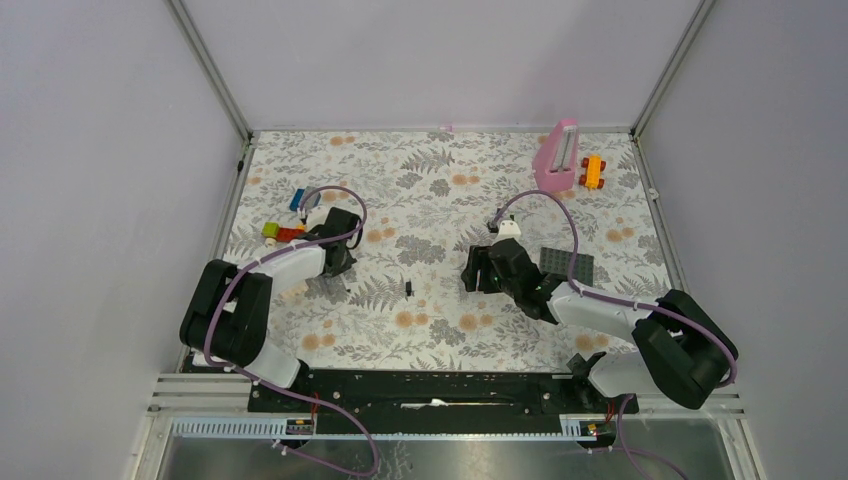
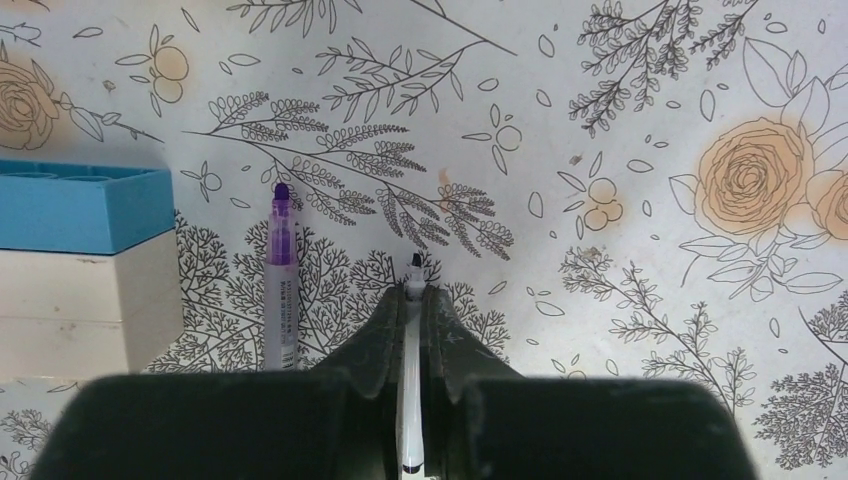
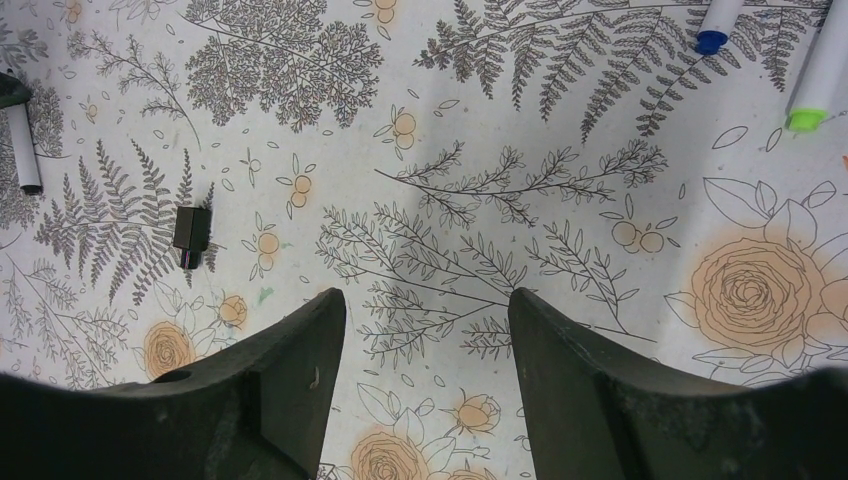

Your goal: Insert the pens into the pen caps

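So, starting at the left: a small cluster of coloured bricks (image 1: 283, 232) is parked on the floral desk (image 1: 430, 190), just beside the left gripper (image 2: 412, 300). In the left wrist view, a blue brick (image 2: 75, 205) is stacked on a white block (image 2: 80, 300). Just right of that block, a purple pen (image 2: 283, 275) is laid flat on the desk with its purple tip pointed away from the camera. It isn't touched by anything.

The left fingers (image 2: 385, 335) are clenched tight on a white pen (image 2: 410, 400). It's pinched lengthwise between them, and its black tip is poked out past the fingertips. Whether that tip touches the desk can't be told.

In the middle, the black cap (image 3: 191, 235) is seen lying on the desk between the two grippers, apart from both.

The right gripper (image 3: 427, 310) is held over the desk with the right fingers (image 3: 300, 380) spread wide and released.

At the top right edge of the right wrist view, two more white pens are cut off by the frame, a blue-ended pen (image 3: 713, 25) and a green-ended pen (image 3: 818, 85). Whether those coloured ends are caps or tips can't be made out.

Further right, a dark grey plate (image 1: 567, 265) is laid just beside the right arm. A pink toy (image 1: 557, 155) and an orange toy (image 1: 593, 172) are tucked together in the far right corner.
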